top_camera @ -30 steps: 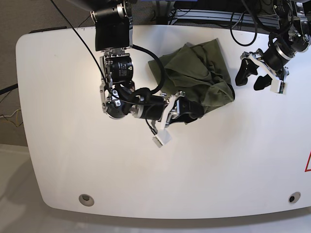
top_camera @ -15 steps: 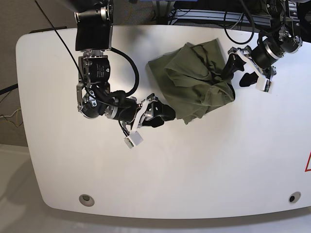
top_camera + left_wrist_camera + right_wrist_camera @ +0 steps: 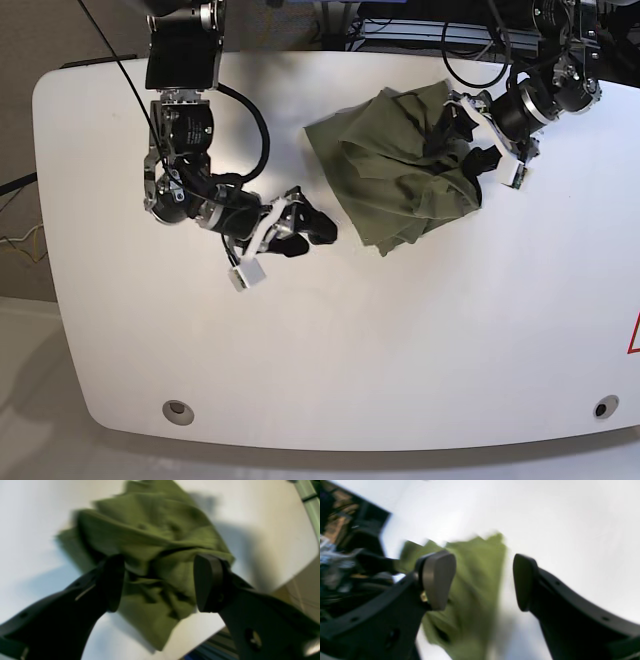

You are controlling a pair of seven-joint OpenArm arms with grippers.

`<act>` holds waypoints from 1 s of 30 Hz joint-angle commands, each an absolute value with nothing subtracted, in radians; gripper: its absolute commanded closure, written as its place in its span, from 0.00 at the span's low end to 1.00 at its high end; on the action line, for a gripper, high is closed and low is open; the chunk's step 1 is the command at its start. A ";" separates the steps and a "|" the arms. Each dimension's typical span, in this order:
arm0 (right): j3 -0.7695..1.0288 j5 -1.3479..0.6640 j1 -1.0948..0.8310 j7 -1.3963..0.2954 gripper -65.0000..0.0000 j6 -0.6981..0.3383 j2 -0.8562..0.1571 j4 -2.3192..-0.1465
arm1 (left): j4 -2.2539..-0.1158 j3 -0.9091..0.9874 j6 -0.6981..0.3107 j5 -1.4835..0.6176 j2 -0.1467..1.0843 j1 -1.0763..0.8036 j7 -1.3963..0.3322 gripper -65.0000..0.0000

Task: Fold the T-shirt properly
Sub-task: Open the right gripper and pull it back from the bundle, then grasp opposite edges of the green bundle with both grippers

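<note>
The olive-green T-shirt [image 3: 395,175] lies crumpled in a heap at the back middle of the white table [image 3: 400,340]. My left gripper [image 3: 463,140] is open at the shirt's right edge, its fingers well above the bunched cloth. In the left wrist view the shirt [image 3: 150,535] fills the gap of that gripper [image 3: 160,582]. My right gripper [image 3: 308,228] is open and empty, above the table a little left of the shirt's lower left edge. The right wrist view shows the gripper [image 3: 482,582] wide open with the blurred shirt [image 3: 470,567] ahead of it.
Black cables and frame parts [image 3: 480,30] run along the table's back edge. Two round holes sit near the front edge, one left [image 3: 178,409] and one right [image 3: 600,408]. A red mark [image 3: 633,335] shows at the right edge.
My right gripper has pulled back to the left, off the shirt's lower edge. My left gripper has moved left over the shirt's right edge.
</note>
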State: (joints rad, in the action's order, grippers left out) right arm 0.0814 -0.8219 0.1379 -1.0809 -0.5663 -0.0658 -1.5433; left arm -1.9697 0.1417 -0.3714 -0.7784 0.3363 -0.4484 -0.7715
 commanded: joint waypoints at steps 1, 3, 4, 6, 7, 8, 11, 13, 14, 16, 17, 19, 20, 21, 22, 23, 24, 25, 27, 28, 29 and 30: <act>0.097 -0.785 0.116 -1.013 0.41 -0.575 -0.124 -1.612 | -1.991 0.095 -0.333 -0.759 0.346 -0.425 -0.762 0.37; 0.101 -0.753 0.100 -0.992 0.41 -0.578 -0.137 -1.618 | -1.991 0.077 -0.324 -0.754 0.346 -0.422 -0.763 0.37; 0.101 -0.737 0.093 -0.983 0.40 -0.580 -0.142 -1.619 | -1.991 0.069 -0.319 -0.751 0.346 -0.421 -0.763 0.37; 0.103 -0.710 0.084 -0.973 0.40 -0.586 -0.148 -1.617 | -1.992 0.060 -0.316 -0.749 0.345 -0.421 -0.761 0.37; 0.103 -0.700 0.082 -0.972 0.41 -0.590 -0.149 -1.616 | -1.993 0.060 -0.314 -0.750 0.345 -0.422 -0.761 0.37; 0.103 -0.690 0.080 -0.971 0.41 -0.594 -0.150 -1.615 | -1.994 0.060 -0.312 -0.750 0.345 -0.423 -0.761 0.37; 0.105 -0.672 0.085 -0.965 0.51 -0.605 -0.153 -1.605 | -1.992 0.066 -0.312 -0.759 0.345 -0.422 -0.759 0.36; 0.105 -0.662 0.092 -0.962 0.62 -0.609 -0.154 -1.596 | -1.992 0.068 -0.317 -0.768 0.345 -0.419 -0.760 0.36; 0.105 -0.656 0.093 -0.967 0.68 -0.612 -0.150 -1.595 | -1.992 0.070 -0.318 -0.769 0.344 -0.418 -0.761 0.36; 0.101 -0.643 0.095 -0.977 0.80 -0.614 -0.141 -1.594 | -1.991 0.072 -0.321 -0.770 0.341 -0.415 -0.761 0.36; 0.099 -0.635 0.096 -0.981 0.86 -0.613 -0.137 -1.597 | -1.989 0.070 -0.322 -0.768 0.336 -0.411 -0.762 0.36; 0.095 -0.615 0.101 -0.989 0.93 -0.612 -0.125 -1.600 | -1.985 0.064 -0.328 -0.765 0.325 -0.405 -0.764 0.35; 0.093 -0.604 0.104 -0.994 0.95 -0.612 -0.118 -1.600 | -1.984 0.062 -0.331 -0.763 0.318 -0.403 -0.765 0.36; 0.086 -0.581 0.128 -0.995 0.96 -0.609 -0.097 -1.602 | -1.982 0.053 -0.332 -0.756 0.303 -0.400 -0.774 0.36; 0.078 -0.559 0.151 -0.997 0.96 -0.606 -0.076 -1.604 | -1.979 0.044 -0.334 -0.749 0.288 -0.398 -0.783 0.36; 0.068 -0.543 0.156 -0.996 0.95 -0.607 -0.070 -1.604 | -1.975 0.041 -0.335 -0.744 0.282 -0.396 -0.783 0.36; 0.057 -0.527 0.161 -0.994 0.94 -0.608 -0.063 -1.604 | -1.971 0.038 -0.337 -0.739 0.275 -0.395 -0.783 0.36; 0.043 -0.513 0.165 -0.994 0.92 -0.608 -0.058 -1.604 | -1.966 0.034 -0.337 -0.733 0.270 -0.394 -0.784 0.36; 0.012 -0.489 0.174 -0.992 0.89 -0.609 -0.052 -1.603 | -1.956 0.029 -0.338 -0.721 0.260 -0.391 -0.783 0.36; -0.004 -0.481 0.177 -0.992 0.88 -0.609 -0.051 -1.601 | -1.950 0.029 -0.339 -0.716 0.257 -0.390 -0.781 0.36; -0.019 -0.476 0.180 -0.994 0.85 -0.609 -0.051 -1.600 | -1.946 0.031 -0.339 -0.709 0.256 -0.387 -0.780 0.36; -0.035 -0.472 0.184 -0.995 0.82 -0.609 -0.051 -1.600 | -1.941 0.032 -0.339 -0.703 0.255 -0.385 -0.779 0.35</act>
State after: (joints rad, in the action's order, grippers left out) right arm -0.0219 -0.4759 0.1669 -0.9997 -0.6033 -0.0418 -1.5852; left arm -1.9400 0.0208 -0.3370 -0.7128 0.2459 -0.3981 -0.7994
